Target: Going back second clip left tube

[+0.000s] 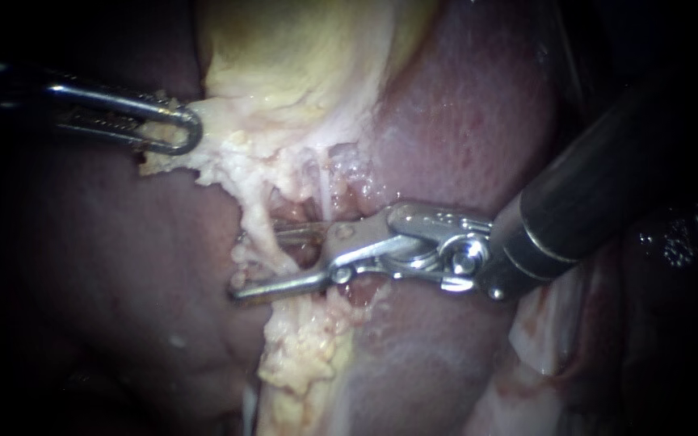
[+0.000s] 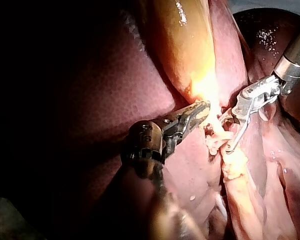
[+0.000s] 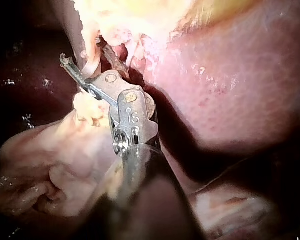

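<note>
My right instrument [image 1: 254, 265] comes in from the right, its two slim jaws standing open. A pale tube [image 1: 258, 230], the left of two strands, runs down between them; the upper jaw is partly hidden behind tissue. A thinner strand [image 1: 326, 194] hangs just to the right. No clip shows clearly. My left instrument [image 1: 179, 129] is shut on the pale, fatty edge of the gallbladder [image 1: 300, 48] at upper left. The right wrist view shows the open jaws [image 3: 90, 59] astride the tube [image 3: 92, 62]. In the left wrist view the left jaws [image 2: 200, 107] hold tissue beside the right jaws [image 2: 230, 132].
Reddish liver [image 1: 462, 121] surrounds the site on both sides. Lumpy yellow-white fat [image 1: 304, 355] trails down below the right jaws. The dark shaft [image 1: 591, 194] of my right instrument crosses the liver at the right.
</note>
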